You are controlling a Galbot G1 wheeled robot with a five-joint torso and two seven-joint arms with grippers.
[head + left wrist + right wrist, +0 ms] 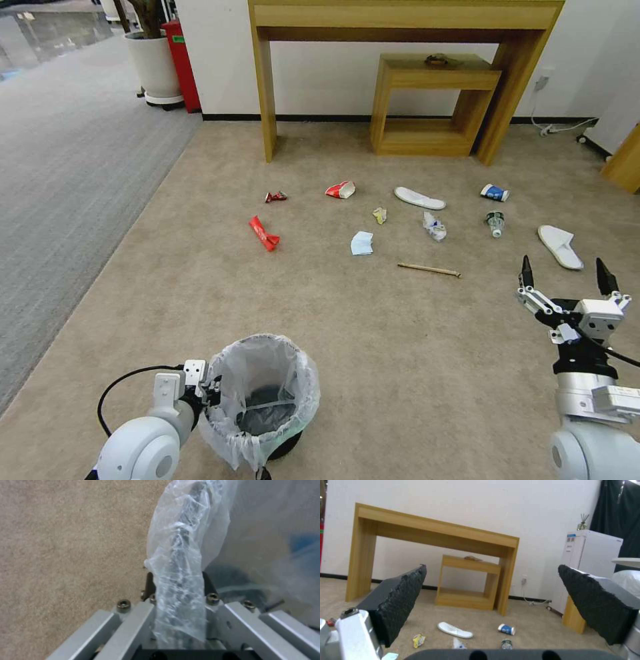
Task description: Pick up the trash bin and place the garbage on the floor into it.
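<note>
Trash bin [263, 400]: near left, rim clamped by left gripper [212, 389]. Right gripper [567, 277]: near right, wide, empty. Garbage [265, 233]: scattered on the floor [400, 347] farther off. Step: bin secured; next likely needs reaching litter.

The bin's liner [267, 373] is looking like thin, crinkly, glossy plastic, wrinkling where the left gripper's [180, 590] matt grey metal is meeting it. The floor [413, 347] is showing as matt, short-pile carpet. The right gripper's fingers [400, 600] are wearing rough black pads. On the far side, the desk [407, 20] is showing smooth wood and the stick [429, 269] bare wood.
</note>
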